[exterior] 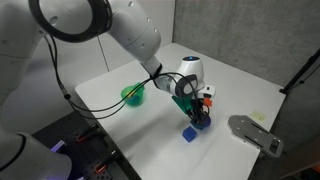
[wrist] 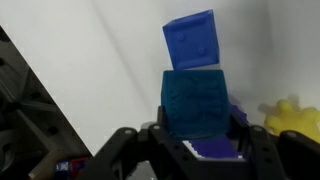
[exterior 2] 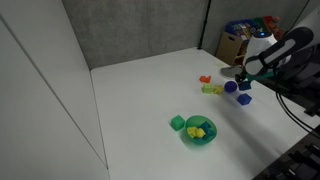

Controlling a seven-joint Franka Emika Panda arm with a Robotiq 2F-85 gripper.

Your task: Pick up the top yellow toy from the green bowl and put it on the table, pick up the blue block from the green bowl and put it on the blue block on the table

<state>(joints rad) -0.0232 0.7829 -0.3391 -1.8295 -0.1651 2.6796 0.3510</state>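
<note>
My gripper (wrist: 200,150) is shut on a blue block (wrist: 200,100), held well above the white table (wrist: 90,70). A second blue block (wrist: 190,40) lies on the table beyond it; it also shows in both exterior views (exterior: 189,133) (exterior 2: 244,99). A yellow toy (wrist: 295,118) lies on the table to the right of the jaws. The green bowl (exterior: 134,95) (exterior 2: 199,131) stands apart from the gripper (exterior: 203,118) (exterior 2: 240,80), with a yellow toy (exterior 2: 197,130) inside it.
A purple piece (wrist: 215,148) lies under the jaws. A green block (exterior 2: 177,123) sits beside the bowl. Orange (exterior 2: 204,78) and yellow-green (exterior 2: 212,89) toys lie near the gripper. A cardboard box (exterior 2: 238,45) stands behind the table.
</note>
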